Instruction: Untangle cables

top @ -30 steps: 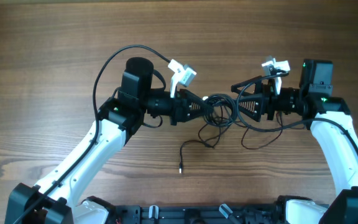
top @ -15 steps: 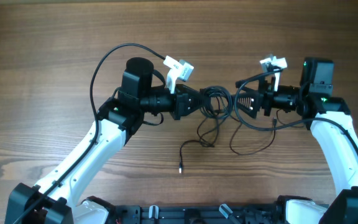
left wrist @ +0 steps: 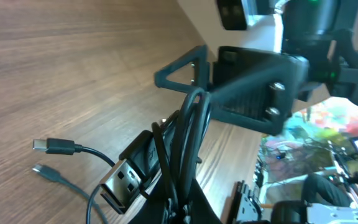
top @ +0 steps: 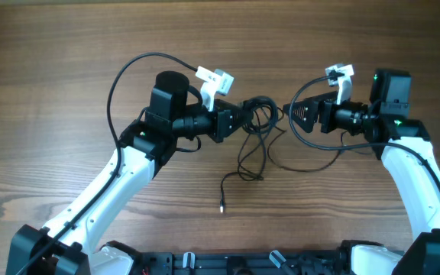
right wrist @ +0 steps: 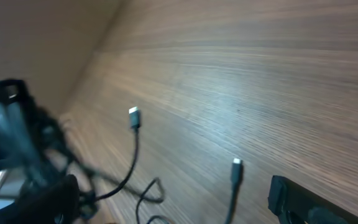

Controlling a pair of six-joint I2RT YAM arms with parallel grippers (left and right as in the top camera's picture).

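A bunch of thin black cables [left wrist: 188,137] loops up from the near edge, with a broad flat plug [left wrist: 120,185] jutting from its left side. Two small plugs [left wrist: 53,145] show further left against the wooden worktop [left wrist: 73,62]. The black right gripper [left wrist: 197,87] faces the loop from just behind it.

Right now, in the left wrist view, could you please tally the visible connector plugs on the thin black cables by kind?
Wide flat silver metal plug: 1
Slim black plugs with small metal tips: 2
Total: 3
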